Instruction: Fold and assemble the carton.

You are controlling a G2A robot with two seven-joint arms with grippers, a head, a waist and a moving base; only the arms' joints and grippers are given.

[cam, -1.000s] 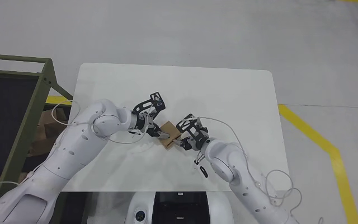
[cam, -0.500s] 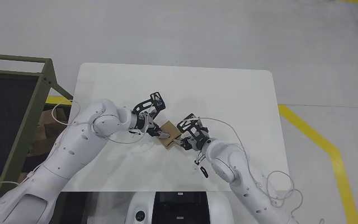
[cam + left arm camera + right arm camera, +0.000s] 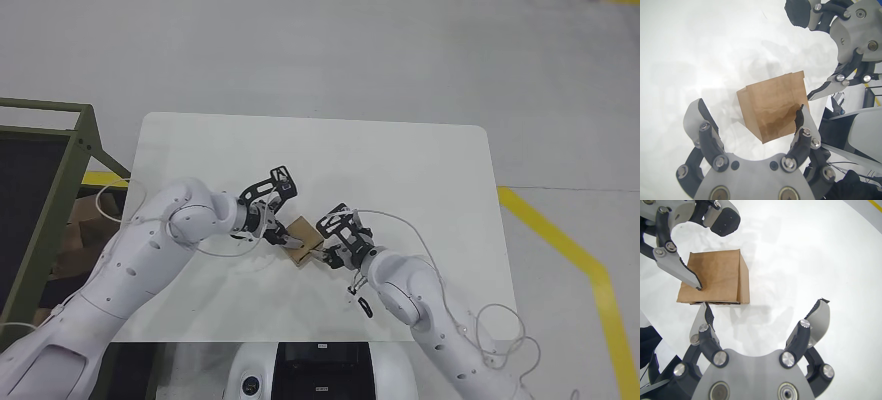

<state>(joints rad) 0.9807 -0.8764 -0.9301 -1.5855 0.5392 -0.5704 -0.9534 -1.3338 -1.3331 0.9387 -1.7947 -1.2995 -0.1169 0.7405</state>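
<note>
A small brown carton (image 3: 302,238) lies on its side on the white table (image 3: 400,165), between the two grippers. In the left wrist view the carton (image 3: 772,106) has one finger (image 3: 802,117) of my open left gripper (image 3: 751,103) pressing on its top face; the other finger hangs free beside it. My right gripper (image 3: 762,302) is open too, with one fingertip (image 3: 705,308) at the carton's (image 3: 715,275) open end, where the cardboard layers show. From the top, the left gripper (image 3: 280,210) and the right gripper (image 3: 325,238) flank the carton.
A green-framed cart (image 3: 50,170) stands off the table's left side, with cardboard pieces (image 3: 75,240) beneath it. A yellow line (image 3: 560,240) runs across the floor on the right. The table has bare surface on all sides of the carton.
</note>
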